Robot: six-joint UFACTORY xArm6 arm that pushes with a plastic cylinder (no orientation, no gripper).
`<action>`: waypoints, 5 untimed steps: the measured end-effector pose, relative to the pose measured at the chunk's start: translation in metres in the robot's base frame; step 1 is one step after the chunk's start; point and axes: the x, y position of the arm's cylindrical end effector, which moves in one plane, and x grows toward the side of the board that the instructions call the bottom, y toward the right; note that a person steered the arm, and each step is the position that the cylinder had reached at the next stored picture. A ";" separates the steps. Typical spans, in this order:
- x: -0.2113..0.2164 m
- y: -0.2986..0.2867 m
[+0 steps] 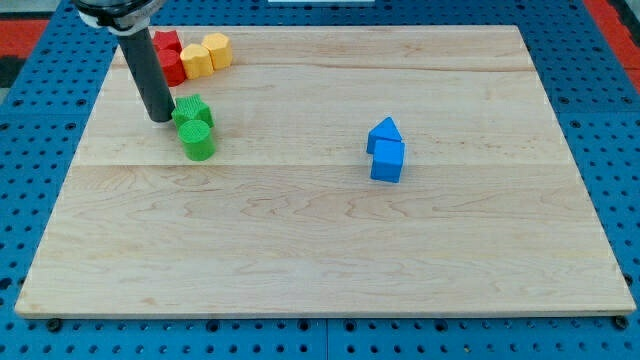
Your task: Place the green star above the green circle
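Observation:
The green star (pixel 191 111) lies near the view's upper left of the wooden board (pixel 320 250). The green circle (pixel 199 141) sits directly below it in the view, and the two touch. My tip (pixel 161 118) stands just left of the green star, at or very near its left edge. The dark rod rises from there to the view's top left.
Two red blocks (pixel 167 56) and two yellow blocks (pixel 206 54) cluster at the board's upper left corner, behind the rod. A blue triangle (pixel 383 133) and a blue cube (pixel 387 161) sit together right of the middle. Blue pegboard surrounds the board.

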 end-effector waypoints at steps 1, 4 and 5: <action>0.038 -0.004; 0.140 0.125; 0.136 0.234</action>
